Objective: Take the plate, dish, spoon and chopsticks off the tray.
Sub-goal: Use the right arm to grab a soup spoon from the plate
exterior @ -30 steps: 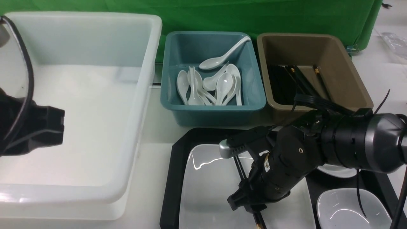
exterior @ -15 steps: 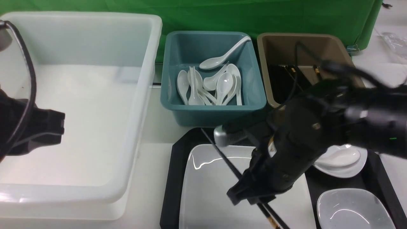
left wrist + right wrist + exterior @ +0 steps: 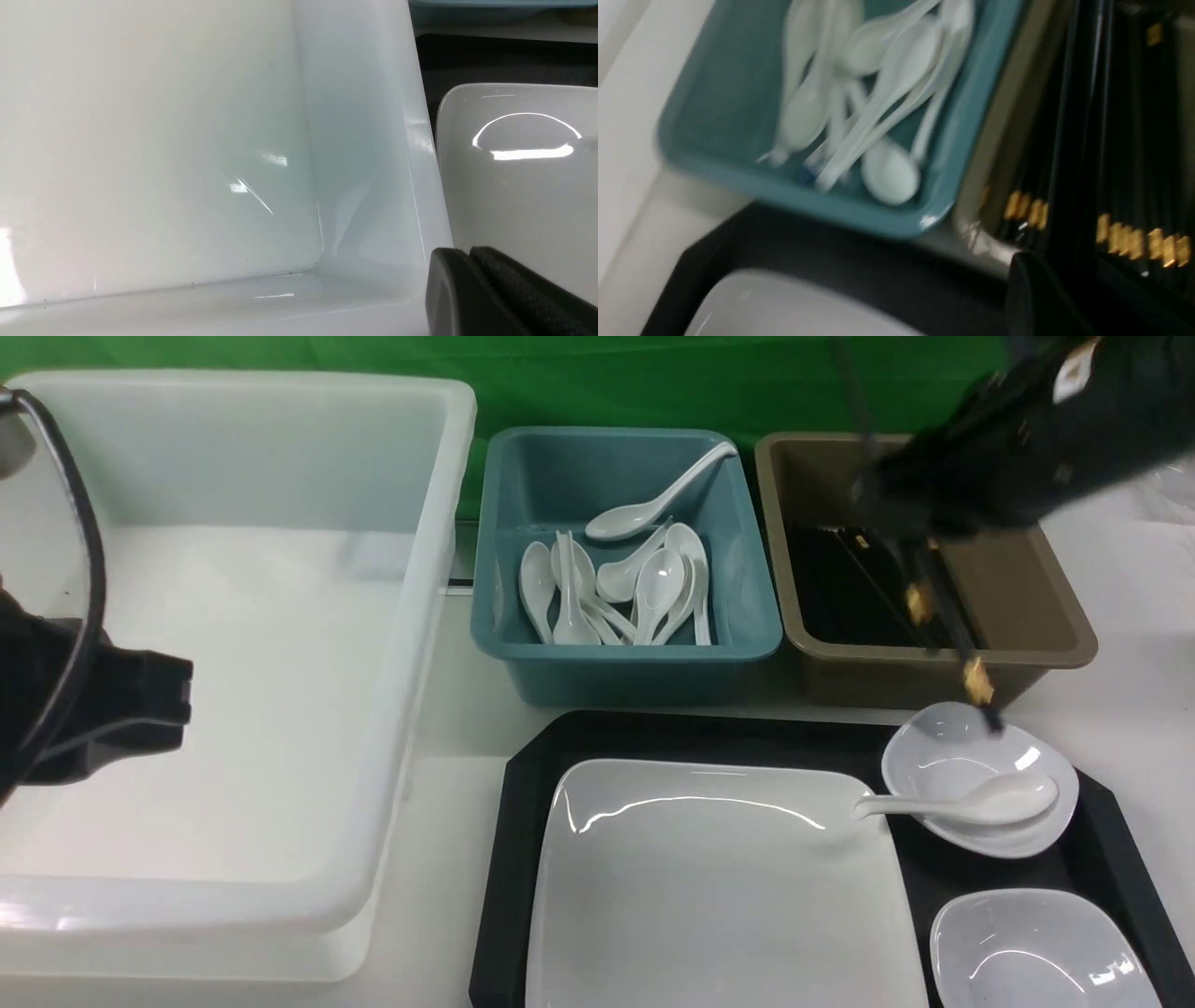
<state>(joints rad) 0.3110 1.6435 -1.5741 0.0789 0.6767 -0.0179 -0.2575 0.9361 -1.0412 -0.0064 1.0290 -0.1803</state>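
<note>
The black tray (image 3: 509,859) holds the large white plate (image 3: 709,887). The white spoon (image 3: 971,800) lies across a small white dish (image 3: 943,756) at the tray's back right. A second small dish (image 3: 1036,952) sits at the front right. My right gripper (image 3: 910,532), blurred, is shut on the black chopsticks (image 3: 943,616). They hang slanted over the brown bin's front edge, with the gold-banded ends above the back dish. My left gripper (image 3: 468,254) is shut and empty over the white bin's left part, well away from the plate (image 3: 518,186); it also shows in the front view (image 3: 177,695).
A big white bin (image 3: 439,523) fills the left. A teal bin (image 3: 625,649) holds several white spoons. A brown bin (image 3: 1055,607) holds several black chopsticks, also seen in the right wrist view (image 3: 1134,233).
My right arm lifted the chopsticks off the plate and swung them up and back to the right, over the brown bin. The spoon and back dish are now uncovered. The left arm has not moved.
</note>
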